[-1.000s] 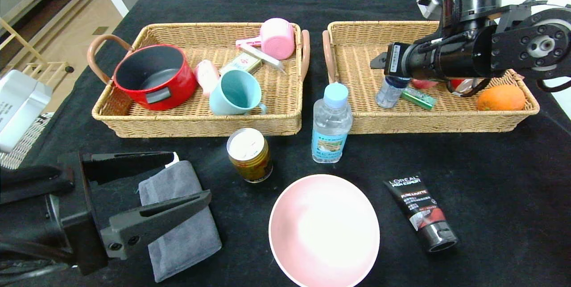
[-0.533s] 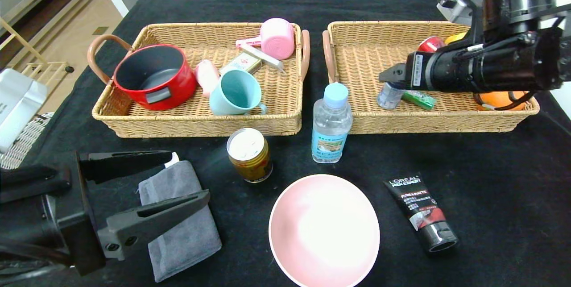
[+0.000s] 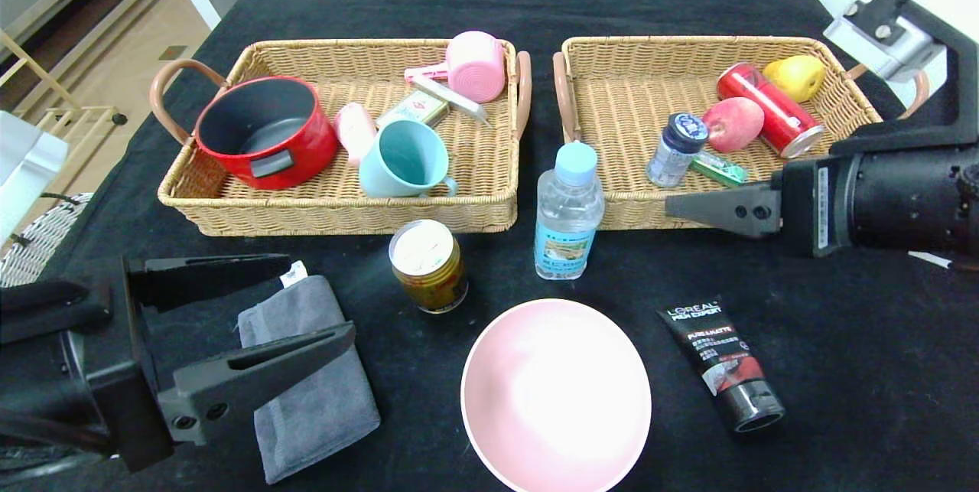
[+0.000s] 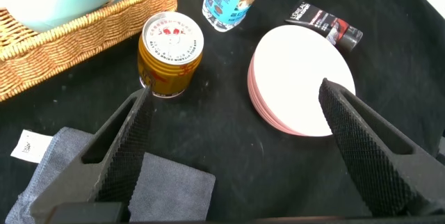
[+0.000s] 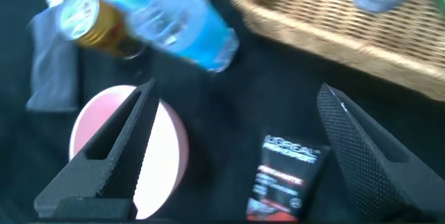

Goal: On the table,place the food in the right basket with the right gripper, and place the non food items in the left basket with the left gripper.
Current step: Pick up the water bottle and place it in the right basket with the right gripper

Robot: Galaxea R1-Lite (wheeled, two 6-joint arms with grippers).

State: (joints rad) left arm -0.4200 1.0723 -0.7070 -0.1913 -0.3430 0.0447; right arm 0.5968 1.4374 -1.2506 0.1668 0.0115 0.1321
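On the black table (image 3: 841, 339) stand a clear water bottle (image 3: 567, 209) and a gold can (image 3: 428, 265). In front of them lie a pink bowl (image 3: 556, 392), a black L'Oreal tube (image 3: 721, 362) and a grey towel (image 3: 306, 385). A small jar with a dark blue lid (image 3: 677, 148) stands upright in the right basket (image 3: 612, 63). My right gripper (image 3: 673, 207) hovers open and empty over that basket's front rim, above the tube (image 5: 285, 179). My left gripper (image 3: 321, 302) is open over the towel's far end, its fingers wide apart with nothing between them (image 4: 235, 92).
The left basket (image 3: 336, 213) holds a red pot (image 3: 264, 128), a teal mug (image 3: 401, 159), a pink ribbed cup (image 3: 476, 63) and small boxes. Beside the jar in the right basket lie an apple (image 3: 733, 125), a red can (image 3: 769, 111), a yellow fruit (image 3: 795, 75) and a green packet.
My right gripper opened a little wider, left the small jar standing in the right basket, and drew back toward the front right. The left arm barely shifted.
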